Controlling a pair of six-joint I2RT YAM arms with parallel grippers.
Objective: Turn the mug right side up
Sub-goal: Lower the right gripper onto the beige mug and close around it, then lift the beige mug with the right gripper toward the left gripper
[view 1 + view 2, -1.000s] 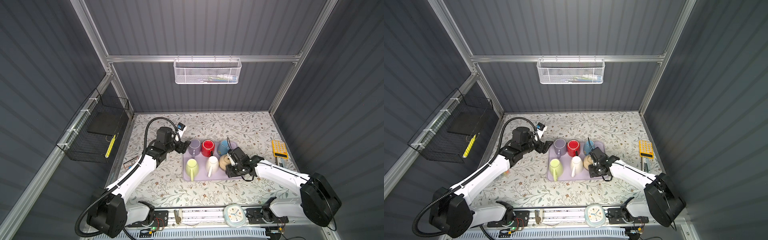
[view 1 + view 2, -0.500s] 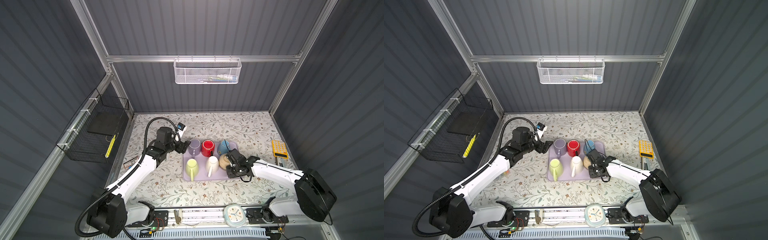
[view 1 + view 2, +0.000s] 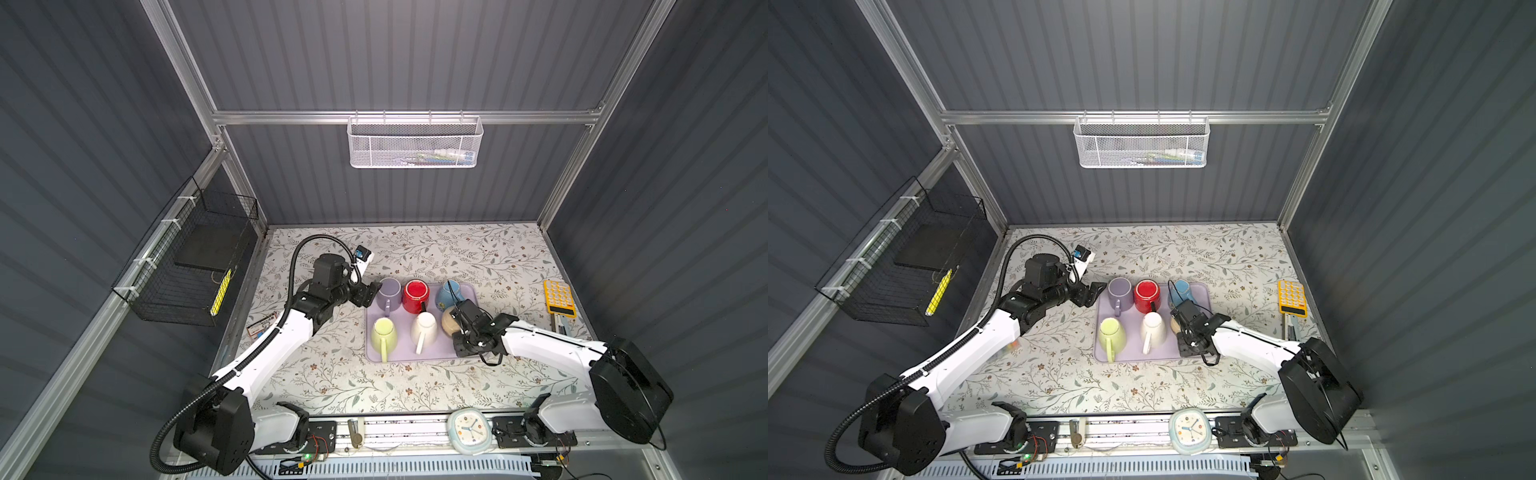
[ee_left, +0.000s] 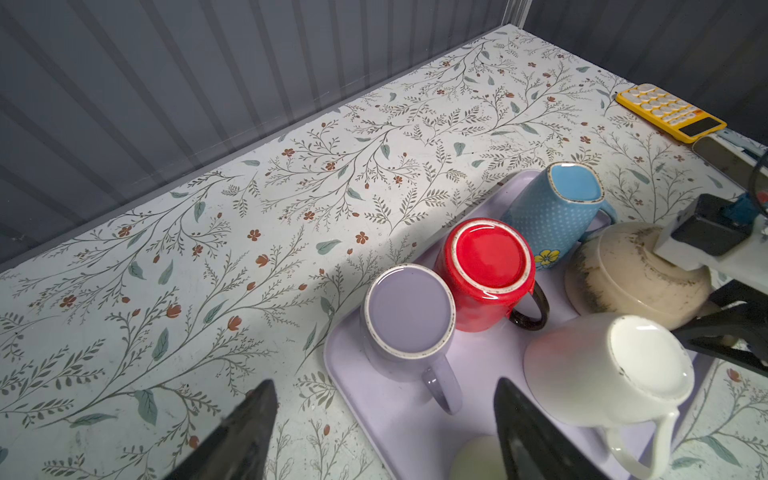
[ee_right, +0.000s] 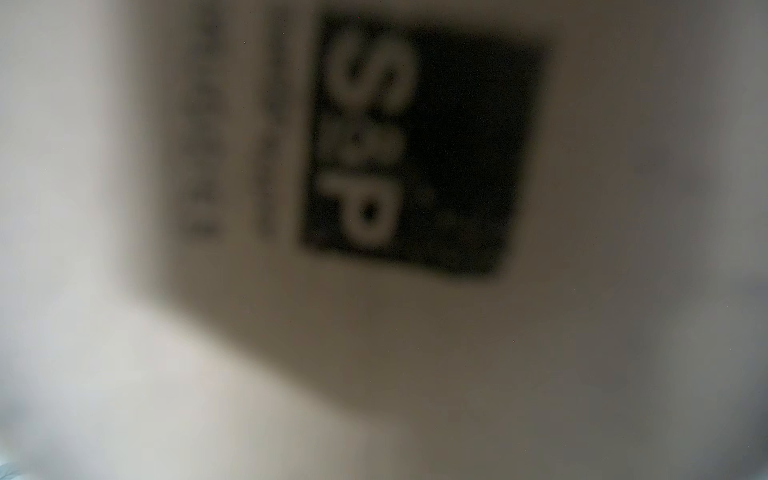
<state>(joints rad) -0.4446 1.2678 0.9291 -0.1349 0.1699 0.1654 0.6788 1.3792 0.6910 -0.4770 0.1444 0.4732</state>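
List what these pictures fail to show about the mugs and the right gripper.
Right gripper: both top views, its own body covers the jaws; grip on beige mug unclear.
Right wrist view: blurred close-up; only an S&P label reads.
Green mug: left wrist view, cut by the edge, behind a finger.
Basket contents: top views, too small.

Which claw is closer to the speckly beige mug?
The right claw is nearer: it is right up against the beige mug. The left claw hangs beside the purple mug, across the tray.
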